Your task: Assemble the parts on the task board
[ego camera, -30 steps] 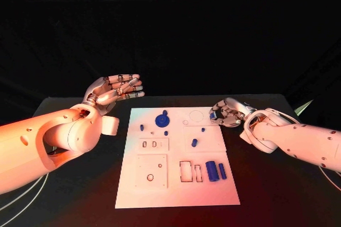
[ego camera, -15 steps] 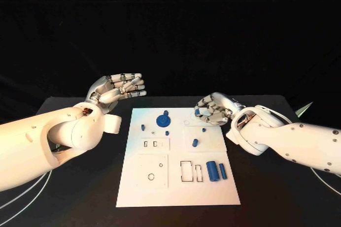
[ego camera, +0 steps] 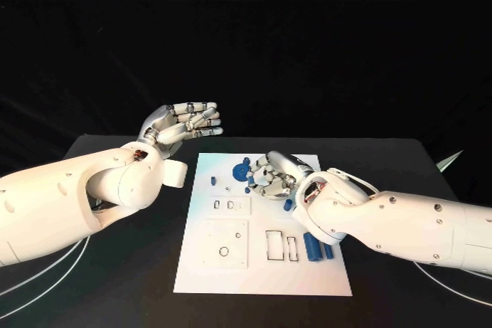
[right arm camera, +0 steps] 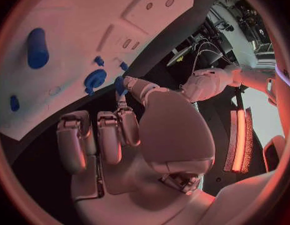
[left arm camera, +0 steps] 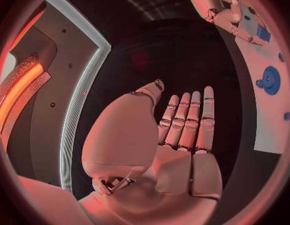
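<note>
The right hand (ego camera: 275, 177) hovers over the upper middle of the task board (ego camera: 261, 271), fingers curled inward. In the right wrist view a small blue part (right arm camera: 119, 85) sits at the thumb tip, but whether it is pinched or merely lies behind the thumb cannot be told.

At about ten o'clock from that hand stands the round blue disc (ego camera: 240, 172), with a small blue peg (ego camera: 213, 180) just beside it toward nine o'clock. At about five o'clock, near the board's right edge, lie two blue cylinders: the thick one (ego camera: 311, 247) and a thinner one (ego camera: 327, 251) side by side, partly hidden by the right forearm, their long axes running twelve to six.

The left hand (ego camera: 183, 123) is raised off the board at eleven o'clock of it, above the black table (ego camera: 123, 285), fingers loosely bent and apart, grasping nothing.
</note>
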Controlling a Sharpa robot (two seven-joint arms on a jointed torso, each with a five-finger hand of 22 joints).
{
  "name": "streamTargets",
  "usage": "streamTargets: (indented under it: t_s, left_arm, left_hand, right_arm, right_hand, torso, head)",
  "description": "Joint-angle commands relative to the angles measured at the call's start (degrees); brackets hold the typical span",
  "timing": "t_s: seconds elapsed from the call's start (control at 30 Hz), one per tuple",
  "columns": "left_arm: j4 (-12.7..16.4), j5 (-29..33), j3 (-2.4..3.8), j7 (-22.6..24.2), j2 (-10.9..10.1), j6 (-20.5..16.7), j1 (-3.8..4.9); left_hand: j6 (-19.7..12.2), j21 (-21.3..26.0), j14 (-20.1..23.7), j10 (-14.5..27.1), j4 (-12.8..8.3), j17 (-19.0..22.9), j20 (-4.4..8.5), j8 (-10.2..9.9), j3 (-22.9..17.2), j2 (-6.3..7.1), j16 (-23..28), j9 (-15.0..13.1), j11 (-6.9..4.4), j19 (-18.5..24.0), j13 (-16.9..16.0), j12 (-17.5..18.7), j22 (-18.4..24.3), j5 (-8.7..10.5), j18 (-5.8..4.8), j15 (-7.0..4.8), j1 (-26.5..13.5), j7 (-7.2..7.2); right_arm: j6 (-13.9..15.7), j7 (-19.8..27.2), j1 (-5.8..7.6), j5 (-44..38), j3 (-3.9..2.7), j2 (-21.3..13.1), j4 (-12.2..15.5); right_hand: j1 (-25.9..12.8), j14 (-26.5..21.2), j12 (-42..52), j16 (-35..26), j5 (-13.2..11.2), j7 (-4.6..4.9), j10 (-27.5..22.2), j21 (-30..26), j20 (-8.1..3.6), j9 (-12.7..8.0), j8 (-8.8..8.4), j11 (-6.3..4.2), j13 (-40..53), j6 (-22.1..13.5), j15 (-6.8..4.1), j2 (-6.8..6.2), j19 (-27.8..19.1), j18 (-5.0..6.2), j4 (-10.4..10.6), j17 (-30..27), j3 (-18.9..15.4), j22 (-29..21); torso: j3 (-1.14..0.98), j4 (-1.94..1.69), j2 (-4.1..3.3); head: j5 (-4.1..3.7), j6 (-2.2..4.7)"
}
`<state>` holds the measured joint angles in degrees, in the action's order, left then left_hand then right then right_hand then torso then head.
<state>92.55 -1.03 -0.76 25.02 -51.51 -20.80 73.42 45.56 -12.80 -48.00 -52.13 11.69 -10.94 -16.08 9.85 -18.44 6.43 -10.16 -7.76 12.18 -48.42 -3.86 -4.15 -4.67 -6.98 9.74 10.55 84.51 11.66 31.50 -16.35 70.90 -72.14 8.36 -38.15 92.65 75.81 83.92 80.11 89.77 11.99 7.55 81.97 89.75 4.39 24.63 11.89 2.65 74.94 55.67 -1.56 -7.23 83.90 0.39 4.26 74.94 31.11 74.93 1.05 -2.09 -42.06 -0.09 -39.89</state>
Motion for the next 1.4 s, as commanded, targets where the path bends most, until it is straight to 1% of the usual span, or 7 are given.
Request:
streamTargets:
  t_s: [0.03,0.13,0.23,0.6,0.8,0.9,1.4]
  left_arm:
    - [0.03,-0.23,0.03,0.12,0.24,1.3,0.03]
    - [0.04,-0.23,0.03,0.07,0.33,1.38,0.03]
    - [0.05,-0.23,0.03,0.04,0.39,1.41,0.03]
    - [0.15,-0.23,0.03,-0.1,0.44,1.45,0.04]
    - [0.21,-0.23,0.03,-0.12,0.41,1.44,0.04]
    - [0.25,-0.23,0.03,-0.11,0.41,1.44,0.04]
    - [0.29,-0.23,0.03,-0.15,0.29,1.42,0.04]
  left_hand:
    - [0.08,-0.09,0.42,-0.35,-0.19,-0.06,-0.03,0.38,-0.23,0.03,0.3,0.02,0.03,-0.25,0.01,0.2,0.07,0.19,0.64,-0.06,0.27,2.82]
    - [0.08,-0.09,0.42,-0.35,-0.19,-0.06,-0.03,0.38,-0.23,0.03,0.3,0.02,0.03,-0.25,0.01,0.2,0.07,0.19,0.64,-0.06,0.27,2.82]
    - [0.08,-0.09,0.42,-0.35,-0.19,-0.06,-0.03,0.38,-0.23,0.03,0.3,0.02,0.03,-0.25,0.01,0.2,0.07,0.19,0.64,-0.06,0.27,2.82]
    - [0.2,-0.1,0.42,-0.5,-0.22,-0.11,-0.03,0.46,-0.28,0.03,0.3,-0.01,0.0,-0.27,0.0,0.15,0.08,0.21,0.65,-0.08,0.23,2.89]
    - [0.24,-0.1,0.43,-0.54,-0.22,-0.12,-0.02,0.48,-0.29,0.03,0.31,-0.02,0.0,-0.27,-0.01,0.13,0.09,0.21,0.66,-0.09,0.22,2.96]
    - [0.24,-0.1,0.43,-0.54,-0.22,-0.12,-0.02,0.48,-0.29,0.03,0.31,-0.02,0.0,-0.27,-0.01,0.13,0.09,0.21,0.66,-0.09,0.22,2.96]
    - [0.24,-0.1,0.43,-0.54,-0.22,-0.12,-0.02,0.48,-0.29,0.03,0.31,-0.02,0.0,-0.27,-0.01,0.13,0.09,0.21,0.66,-0.09,0.22,2.96]
  right_arm:
    - [-0.22,-3.77,-0.54,-3.08,0.1,1.61,-0.43]
    - [-0.51,-4.45,-0.95,-3.73,0.22,2.91,-0.88]
    - [-0.88,-5.08,-1.41,-4.43,0.34,4.05,-1.44]
    - [-2.38,-6.52,-2.67,-6.52,0.65,6.14,-2.47]
    - [-3.27,-7.07,-2.91,-7.37,0.77,6.58,-2.77]
    - [-3.27,-7.26,-3.01,-7.91,0.87,6.81,-3.06]
    - [-3.86,-7.99,-3.42,-10.0,1.09,7.59,-4.0]
  right_hand:
    - [-0.51,6.08,-0.22,0.23,-0.23,-0.09,-0.25,-0.3,0.12,1.87,1.92,0.07,5.82,0.05,0.19,-0.05,5.8,-0.22,0.19,15.06,0.02,14.56]
    - [-0.51,6.08,-0.22,0.23,-0.23,-0.09,-0.25,-0.3,0.12,1.87,1.92,0.07,5.82,0.05,0.19,-0.05,5.8,-0.22,0.19,15.06,0.02,14.56]
    - [-0.51,6.08,-0.22,0.23,-0.23,-0.09,-0.25,-0.3,0.12,1.87,1.92,0.07,5.82,0.05,0.19,-0.05,5.8,-0.22,0.19,15.06,0.02,14.56]
    - [-0.98,6.08,-0.22,0.23,-0.59,-0.09,-0.22,-0.35,0.15,1.92,2.06,0.07,5.84,-0.08,0.21,-0.13,5.78,-0.2,0.32,15.06,-0.07,14.51]
    - [-1.48,6.08,-0.22,0.23,-0.92,-0.09,-0.2,-0.37,0.17,1.94,2.18,0.08,5.86,-0.22,0.22,-0.42,5.77,-0.2,0.43,15.06,-0.26,14.5]
    - [-1.58,6.08,-0.27,0.23,-0.98,-0.09,-0.24,-0.36,0.18,1.94,2.2,0.08,5.82,-0.26,0.22,-0.5,5.78,-0.2,0.44,15.06,-0.31,14.51]
    - [-2.26,6.08,-0.32,0.23,-1.47,-0.05,-0.27,-0.4,0.2,1.93,2.32,0.12,5.81,-0.51,0.25,-1.06,5.76,-0.19,0.59,15.06,-0.63,14.47]
  torso:
    - [-0.11,0.07,-0.07]
    - [-0.09,-0.05,-0.11]
    - [-0.09,0.05,-0.12]
    - [-0.11,0.01,-0.13]
    - [-0.06,0.08,-0.08]
    - [-0.1,0.14,-0.11]
    - [-0.12,0.09,-0.1]
  head:
    - [0.67,-0.14]
    - [0.65,-0.31]
    - [0.83,-0.45]
    - [1.17,-0.92]
    - [1.33,-1.08]
    - [1.4,-0.97]
    - [1.41,-1.1]
